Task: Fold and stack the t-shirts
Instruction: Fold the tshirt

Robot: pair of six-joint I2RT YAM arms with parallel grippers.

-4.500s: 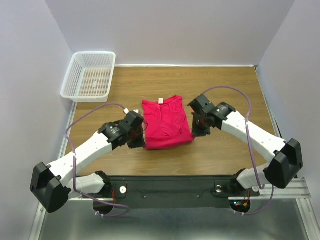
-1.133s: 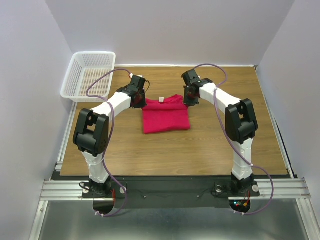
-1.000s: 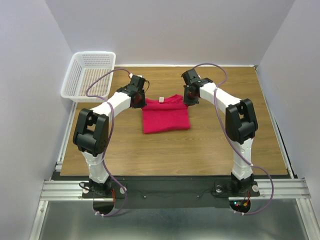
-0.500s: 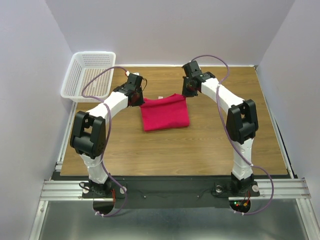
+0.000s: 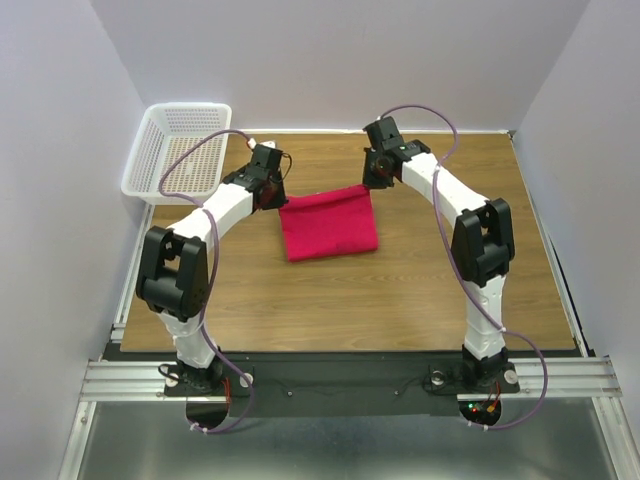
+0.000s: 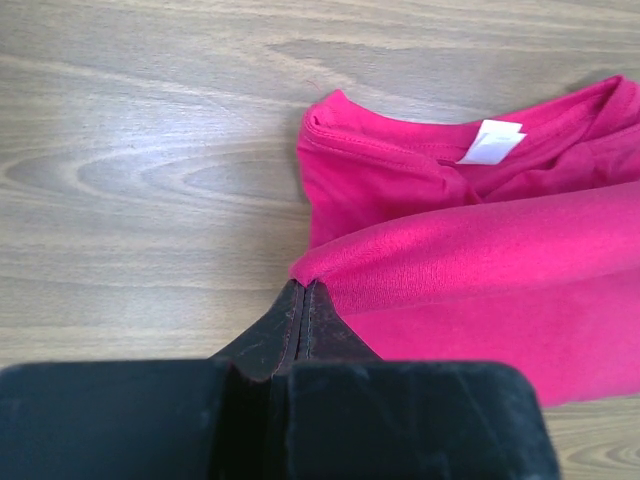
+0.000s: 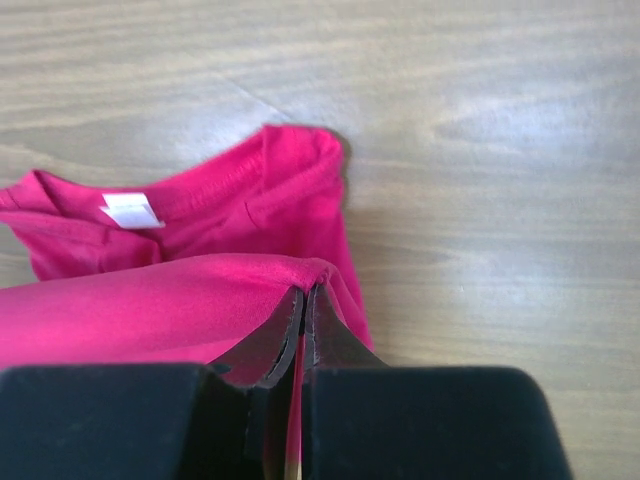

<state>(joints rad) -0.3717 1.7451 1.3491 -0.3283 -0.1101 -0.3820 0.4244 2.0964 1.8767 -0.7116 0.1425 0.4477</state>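
Crimson t-shirt (image 5: 330,225) at centre frame on the counter (image 5: 420,290), left end effector (image 6: 305,297) and right end effector (image 7: 303,300) each clamped on a raised fold corner; thin, limp cloth, best held at the corners.

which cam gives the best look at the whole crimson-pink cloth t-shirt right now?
Top external: the whole crimson-pink cloth t-shirt is in frame, its outline clear against the wooden table. Left wrist and right wrist each show only the collar end, with the small white neck label and a raised fold edge.
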